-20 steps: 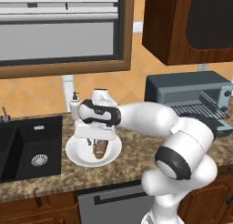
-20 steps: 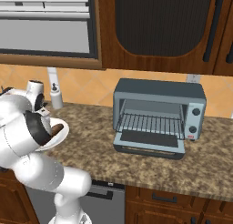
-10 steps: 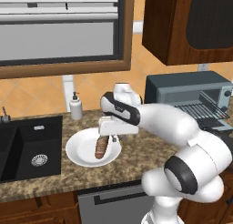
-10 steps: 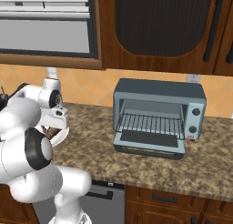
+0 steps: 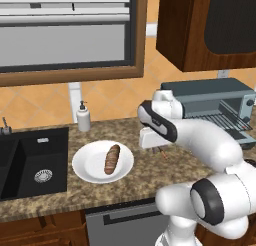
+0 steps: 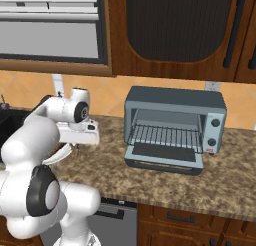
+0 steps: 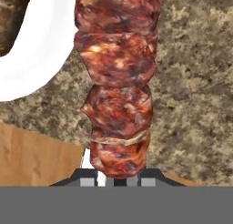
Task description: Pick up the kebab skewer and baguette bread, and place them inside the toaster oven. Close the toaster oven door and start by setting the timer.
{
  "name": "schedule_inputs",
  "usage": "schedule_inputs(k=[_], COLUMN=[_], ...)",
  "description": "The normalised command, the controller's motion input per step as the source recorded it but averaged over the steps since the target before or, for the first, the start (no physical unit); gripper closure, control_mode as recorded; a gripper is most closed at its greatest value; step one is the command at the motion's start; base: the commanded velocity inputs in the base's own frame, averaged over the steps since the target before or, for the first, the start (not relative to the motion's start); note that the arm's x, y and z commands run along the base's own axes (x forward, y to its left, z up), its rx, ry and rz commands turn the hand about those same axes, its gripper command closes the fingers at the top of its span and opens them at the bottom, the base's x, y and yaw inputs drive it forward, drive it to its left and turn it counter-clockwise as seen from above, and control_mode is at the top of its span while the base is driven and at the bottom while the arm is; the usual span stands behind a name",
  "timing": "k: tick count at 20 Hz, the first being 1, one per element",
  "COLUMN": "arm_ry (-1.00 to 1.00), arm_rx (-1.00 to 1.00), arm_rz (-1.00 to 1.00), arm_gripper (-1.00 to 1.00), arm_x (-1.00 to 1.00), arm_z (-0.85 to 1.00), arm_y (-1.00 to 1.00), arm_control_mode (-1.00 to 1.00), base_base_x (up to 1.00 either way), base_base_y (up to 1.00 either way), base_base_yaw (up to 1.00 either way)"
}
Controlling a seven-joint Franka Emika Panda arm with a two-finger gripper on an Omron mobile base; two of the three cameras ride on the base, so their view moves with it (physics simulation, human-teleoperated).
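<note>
Mid-frame, the gripper (image 7: pixel 117 175) clamps the kebab skewer (image 7: pixel 119 82); carrying step; next, reach the open toaster oven (image 6: pixel 172 127) at right.

Golden-brown baguette bread (image 5: pixel 112 159) on round white plate (image 5: pixel 86 165), ctr counter; black sink (image 5: pixel 31 166) left, blue-grey toaster oven (image 6: pixel 173 127) right w/ door (image 6: pixel 164 156) down; soap bottle (image 5: pixel 83 117) behind plate.

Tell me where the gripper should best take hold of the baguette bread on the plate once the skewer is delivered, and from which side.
Grip the baguette bread across its middle, coming straight down from above. It lies flat on the white plate, a slim oblong with its long axis running roughly toward the wall, so the fingers would likely close best over its narrow width. The gripper is shut on the kebab skewer for now.
</note>
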Motion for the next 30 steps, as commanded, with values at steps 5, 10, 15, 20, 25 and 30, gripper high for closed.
schedule_inputs(k=[5, 10, 15, 20, 25, 30], arm_ry=[-0.16, -0.19, -0.09, -0.12, -0.16, -0.01], arm_rx=[0.01, 0.00, 0.00, 0.00, 0.00, -0.04], arm_rz=[0.05, 0.02, 0.00, 0.00, 0.00, 0.00], arm_gripper=[1.00, 1.00, 1.00, 1.00, 1.00, 1.00], arm_x=[0.03, 0.19, 0.21, 0.25, 0.31, 0.12], arm_z=[0.09, 0.22, 0.15, 0.06, 0.06, 0.00], arm_y=[-1.00, -0.86, -0.84, -0.70, -0.37, -0.40], arm_control_mode=[-1.00, -1.00, -1.00, -1.00, -1.00, -1.00], base_base_x=[0.00, 0.00, 0.00, 0.00, 0.00, 0.00], base_base_y=[0.00, 0.00, 0.00, 0.00, 0.00, 0.00], base_base_yaw=[0.00, 0.00, 0.00, 0.00, 0.00, 0.00])
